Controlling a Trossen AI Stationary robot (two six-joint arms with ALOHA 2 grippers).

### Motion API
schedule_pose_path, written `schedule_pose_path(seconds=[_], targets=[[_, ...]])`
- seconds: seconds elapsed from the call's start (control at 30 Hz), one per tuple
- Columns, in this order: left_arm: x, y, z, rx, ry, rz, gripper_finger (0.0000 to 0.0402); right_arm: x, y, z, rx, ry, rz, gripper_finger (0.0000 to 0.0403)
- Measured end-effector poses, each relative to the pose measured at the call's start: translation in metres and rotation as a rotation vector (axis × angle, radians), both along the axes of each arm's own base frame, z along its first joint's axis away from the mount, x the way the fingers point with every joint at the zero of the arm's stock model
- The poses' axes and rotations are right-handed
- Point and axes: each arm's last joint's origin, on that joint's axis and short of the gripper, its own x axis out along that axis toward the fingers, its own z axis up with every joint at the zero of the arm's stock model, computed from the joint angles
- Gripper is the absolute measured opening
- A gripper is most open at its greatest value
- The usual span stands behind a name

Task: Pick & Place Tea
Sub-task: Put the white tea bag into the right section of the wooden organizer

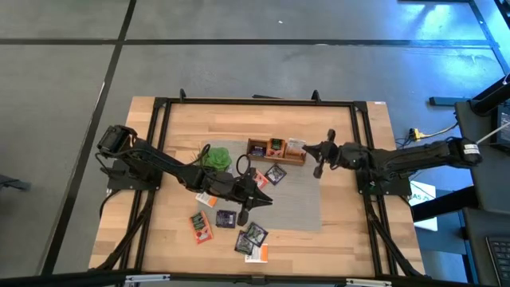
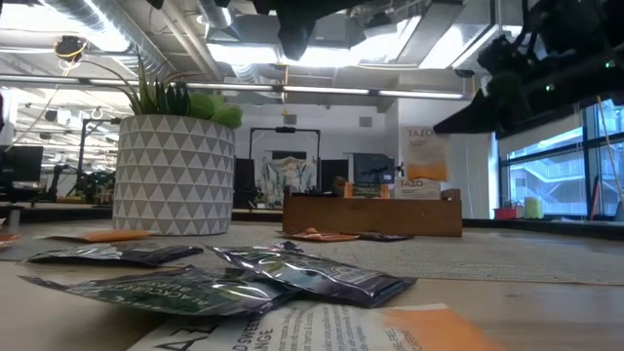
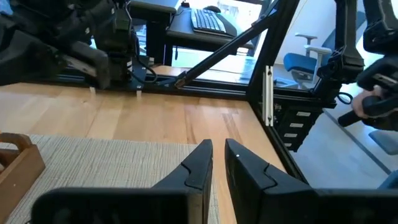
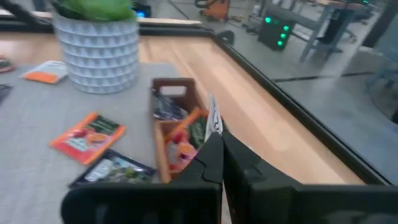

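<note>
A: What's hard to make out?
B: The box's (image 1: 275,149) far compartments; only sachet tops poke out.
A: The tea?
B: Flat square tea sachets (image 1: 239,227), orange, dark-green, white, scattered on the surface (image 1: 343,239) and mat (image 1: 299,199). One reads "TAZO".
A: Jaws?
B: Left gripper (image 3: 217,152) slightly parted, empty; right gripper (image 4: 221,146) closed on a sachet, by the box.

Seen from above, two dark robot arms reach over a light wooden table (image 1: 175,239) toward a grey woven mat (image 1: 299,199). At centre, the left gripper (image 1: 244,214) hangs above scattered flat tea sachets (image 1: 227,218); the right gripper (image 1: 318,163) hovers beside a brown wooden compartment box (image 1: 275,149). A small green potted plant (image 1: 214,157) stands left of the box.
</note>
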Motion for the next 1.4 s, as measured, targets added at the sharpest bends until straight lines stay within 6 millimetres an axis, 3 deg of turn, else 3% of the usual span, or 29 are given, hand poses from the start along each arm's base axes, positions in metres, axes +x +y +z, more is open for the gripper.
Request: schedule_pose_path(seconds=[0.43, 1.07, 1.4], targets=[[0.0, 0.0, -0.001, 0.001, 0.005, 0.0, 0.004, -0.001, -0.015, -0.01, 0.06, 0.001, -0.006, 0.0004], [0.0, 0.0, -0.001, 0.001, 0.006, 0.0, 0.0038, 0.01, -0.019, -0.032, 0.047, 0.116, -0.017, 0.0006], [0.0, 0.0, -0.001, 0.001, 0.006, 0.0, 0.0042, 0.013, -0.019, -0.038, 0.005, 0.167, -0.005, 0.0061]])
